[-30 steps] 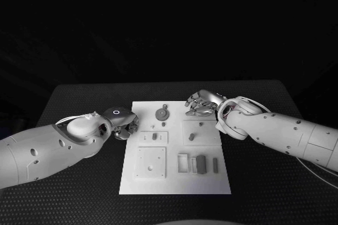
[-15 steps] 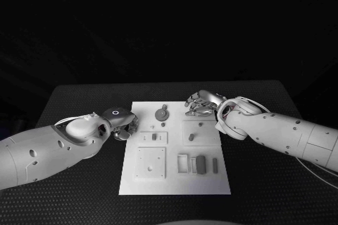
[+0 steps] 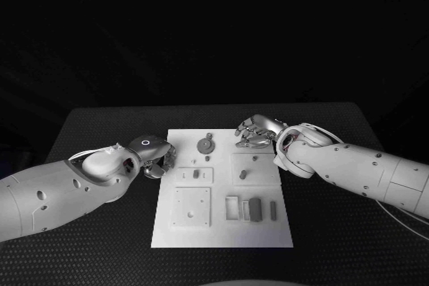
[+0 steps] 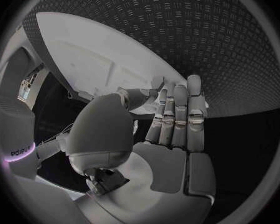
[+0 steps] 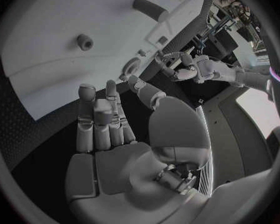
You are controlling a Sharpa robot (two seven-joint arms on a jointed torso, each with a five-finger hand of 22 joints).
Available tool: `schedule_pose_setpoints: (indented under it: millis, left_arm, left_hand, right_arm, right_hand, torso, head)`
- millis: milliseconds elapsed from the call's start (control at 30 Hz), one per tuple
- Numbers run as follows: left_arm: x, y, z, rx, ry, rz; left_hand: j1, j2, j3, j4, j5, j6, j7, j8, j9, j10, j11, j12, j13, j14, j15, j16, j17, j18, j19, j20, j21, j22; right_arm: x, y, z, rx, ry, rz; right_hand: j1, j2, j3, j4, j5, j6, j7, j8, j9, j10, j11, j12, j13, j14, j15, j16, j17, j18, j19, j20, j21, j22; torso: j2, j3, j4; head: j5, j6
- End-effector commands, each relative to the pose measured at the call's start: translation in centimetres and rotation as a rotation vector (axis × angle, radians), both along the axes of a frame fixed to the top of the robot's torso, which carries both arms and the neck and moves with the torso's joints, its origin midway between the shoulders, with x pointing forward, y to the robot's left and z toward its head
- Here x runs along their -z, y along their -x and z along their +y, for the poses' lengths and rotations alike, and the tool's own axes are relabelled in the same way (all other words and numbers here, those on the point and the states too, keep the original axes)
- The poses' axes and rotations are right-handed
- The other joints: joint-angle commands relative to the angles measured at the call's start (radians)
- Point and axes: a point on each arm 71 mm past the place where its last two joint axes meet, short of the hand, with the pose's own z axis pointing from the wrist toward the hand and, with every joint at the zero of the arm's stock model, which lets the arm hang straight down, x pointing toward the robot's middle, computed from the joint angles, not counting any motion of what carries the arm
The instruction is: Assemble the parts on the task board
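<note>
The white task board [image 3: 224, 227] lies in the middle of the black table. On it are a round grey part [image 3: 206, 144], two small pegs [image 3: 196, 173] [image 3: 242, 173] and a long grey part [image 3: 255, 208] near some slots. My left hand [image 3: 154, 157] is at the board's left edge, and in the left wrist view its fingers [image 4: 177, 114] stretch out towards the board's rim [image 4: 102, 50] with nothing in them. My right hand [image 3: 257, 132] hovers over the board's far right corner. In the right wrist view this hand [image 5: 109, 134] holds nothing above the board [image 5: 47, 64].
The black textured table [image 3: 98, 236] spreads out on all sides of the board. In the right wrist view a peg [image 5: 85, 41] and a dark long part [image 5: 149, 7] stand on the board, with my left hand [image 5: 196, 69] beyond its edge.
My left hand has shifted slightly to the left at the board's edge. The right hand and the parts have not moved.
</note>
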Motion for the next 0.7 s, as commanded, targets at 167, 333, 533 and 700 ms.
schedule_pose_setpoints:
  millis: [167, 333, 533, 700]
  left_arm:
    - [-0.24, 0.09, -0.12, 0.007, 0.03, -0.021]
    - [-0.42, 0.13, -0.03, 0.007, 0.054, -0.035]
    - [-0.51, 0.17, 0.11, 0.006, 0.061, -0.042]
    - [-0.6, 0.21, 0.04, 0.008, 0.071, -0.05]
  left_hand:
    - [0.006, -0.003, 0.006, 0.001, 0.009, -0.004, -0.001, -0.003, 0.001, -0.006, 0.0, -0.002, 0.002, 0.0, 0.008, -0.006, 0.0, 0.054, 0.002, 0.005, -0.006, 0.017]
    - [0.016, 0.004, 0.018, -0.002, 0.013, -0.004, -0.001, -0.001, 0.002, -0.006, 0.0, -0.001, 0.004, 0.001, 0.007, -0.006, 0.0, 0.056, 0.004, 0.006, -0.007, 0.017]
    - [0.021, 0.001, 0.03, -0.003, 0.013, -0.005, -0.001, 0.002, 0.004, -0.007, 0.0, -0.001, 0.006, 0.002, 0.008, -0.007, 0.0, 0.056, 0.004, 0.007, -0.009, 0.017]
    - [0.021, 0.0, 0.032, -0.002, 0.013, -0.004, -0.002, 0.002, 0.004, -0.007, 0.0, -0.001, 0.006, 0.002, 0.008, -0.007, 0.0, 0.056, 0.005, 0.007, -0.009, 0.017]
  right_arm:
    - [0.04, 0.04, 0.07, -0.009, -0.001, 0.0]
    - [0.1, 0.04, 0.03, -0.009, 0.0, 0.003]
    - [0.15, 0.05, 0.02, -0.009, -0.001, 0.004]
    - [0.17, 0.06, 0.04, -0.009, -0.001, 0.004]
  right_hand:
    - [-0.007, -0.001, 0.001, 0.004, 0.001, 0.0, 0.008, 0.005, -0.001, 0.0, 0.007, 0.005, 0.002, -0.007, -0.001, -0.005, -0.001, 0.059, 0.001, -0.01, -0.004, 0.02]
    - [-0.007, -0.001, 0.001, 0.005, 0.001, 0.0, 0.008, 0.005, -0.001, 0.0, 0.007, 0.005, 0.002, -0.007, -0.001, -0.005, -0.001, 0.059, 0.001, -0.009, -0.004, 0.02]
    - [-0.007, -0.001, 0.001, 0.005, 0.001, 0.0, 0.008, 0.005, -0.001, 0.0, 0.007, 0.005, 0.002, -0.007, -0.001, -0.005, -0.001, 0.059, 0.001, -0.009, -0.004, 0.02]
    - [-0.007, -0.001, 0.001, 0.005, 0.001, 0.0, 0.008, 0.005, -0.001, 0.0, 0.007, 0.006, 0.002, -0.007, -0.001, -0.005, -0.001, 0.059, 0.001, -0.009, -0.004, 0.02]
  torso:
    - [0.0, 0.0002, -0.0002]
    - [0.0, 0.0003, -0.0003]
    - [0.0, 0.0004, -0.0001]
    - [0.0, 0.0003, -0.0001]
  head:
    - [0.001, 0.001]
    - [0.001, 0.002]
    - [0.001, 0.003]
    - [0.001, 0.003]
